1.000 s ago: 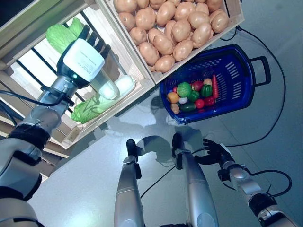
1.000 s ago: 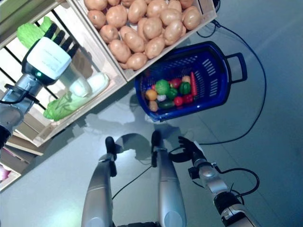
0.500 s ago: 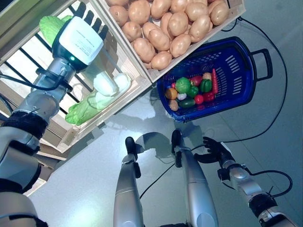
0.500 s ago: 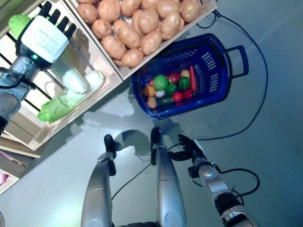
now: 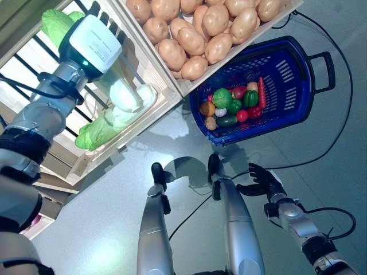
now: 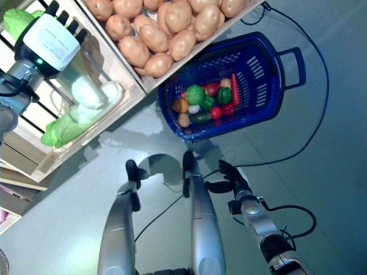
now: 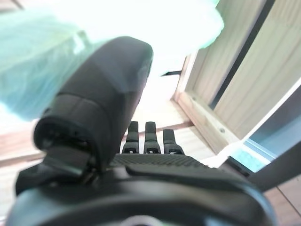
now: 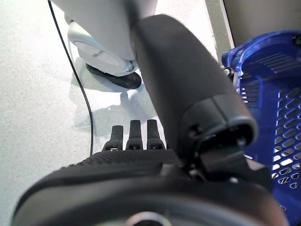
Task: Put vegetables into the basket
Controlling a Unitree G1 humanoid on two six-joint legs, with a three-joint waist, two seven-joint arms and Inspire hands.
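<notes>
My left hand (image 5: 94,40) reaches into a wooden crate of the stand, fingers straight and open, holding nothing. A pale green leafy cabbage (image 5: 106,123) lies just below it; in the left wrist view the cabbage (image 7: 42,52) shows past the thumb (image 7: 103,94). The blue basket (image 5: 287,86) stands on the floor beside the stand. In it lie a round green vegetable (image 5: 222,98), a carrot (image 5: 262,93), a red tomato (image 5: 242,116), a cucumber (image 5: 227,121) and other small ones. My right hand (image 5: 261,180) hangs low, open, short of the basket (image 8: 263,94).
The wooden stand (image 5: 166,86) with its slanted crates rises on the left and at the back, and its front corner overhangs the basket's left end. The basket's dark handle (image 5: 324,71) sticks out on the right. Grey floor lies on the right.
The camera has shifted a little. My left hand has moved slightly lower in the crate over the cabbage. My right hand has stayed low and open.
</notes>
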